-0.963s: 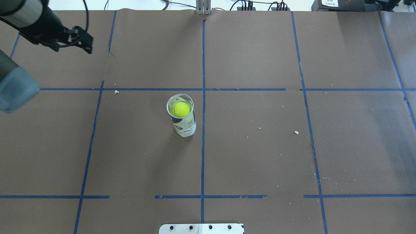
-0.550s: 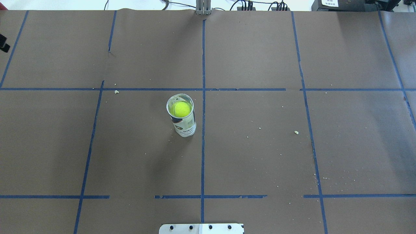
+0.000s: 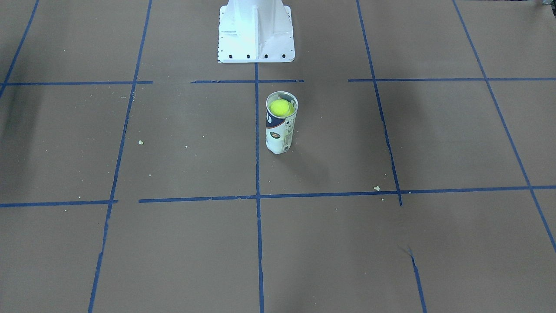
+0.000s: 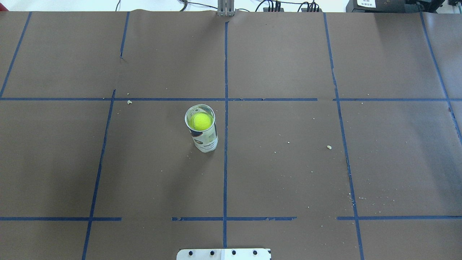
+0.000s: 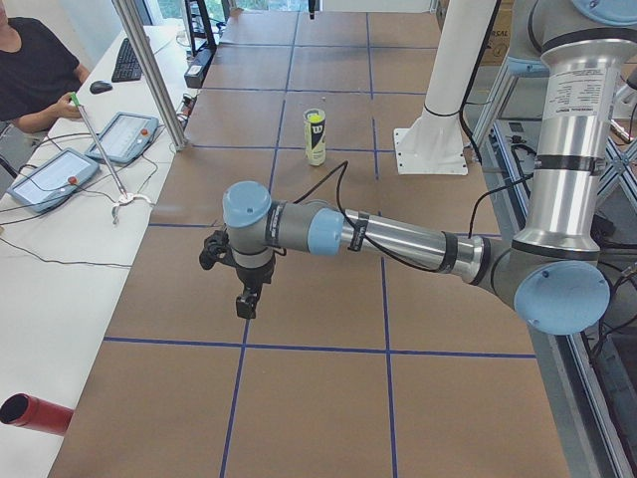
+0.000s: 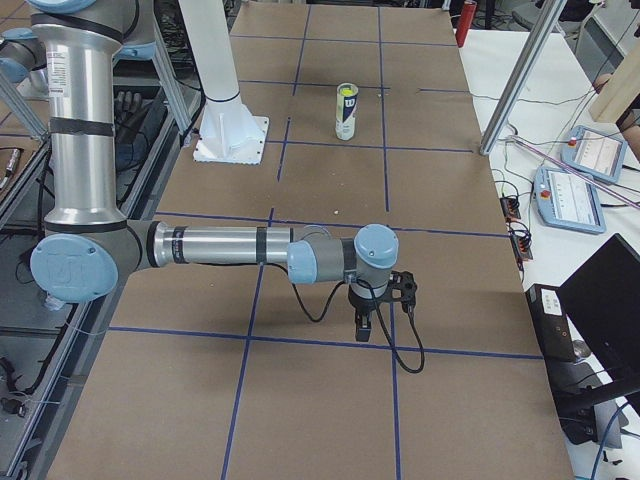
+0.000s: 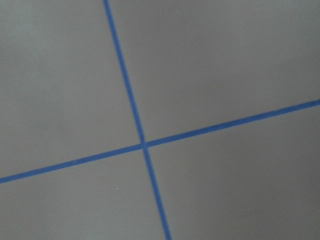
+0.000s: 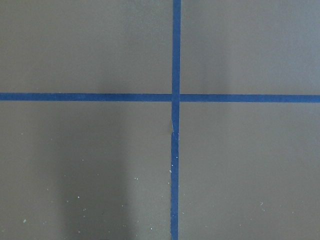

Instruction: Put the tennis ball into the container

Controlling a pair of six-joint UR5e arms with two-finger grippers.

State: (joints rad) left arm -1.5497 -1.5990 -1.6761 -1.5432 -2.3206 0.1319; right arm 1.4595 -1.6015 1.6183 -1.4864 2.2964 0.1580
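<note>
The clear container (image 4: 205, 140) with its white and navy label stands upright just left of the table's centre line, also seen as the container (image 3: 280, 135). The tennis ball (image 4: 201, 121) sits inside it near the open top, and the ball (image 3: 280, 107) shows through the rim. Both arms are outside the overhead and front views. In the exterior left view my left gripper (image 5: 246, 299) hangs over the table's left end, far from the container (image 5: 315, 139). In the exterior right view my right gripper (image 6: 365, 325) points down near the right end. I cannot tell whether either is open or shut.
The white robot base (image 3: 255, 30) stands behind the can. Blue tape lines divide the brown table cover, with small crumbs scattered on it. An operator, tablets (image 5: 52, 171) and a metal post (image 5: 149, 75) are along the table's far side; a red cylinder (image 5: 30, 413) lies there too.
My left arm has gone out of the overhead view at its upper left. The can and the ball inside it have not moved.
</note>
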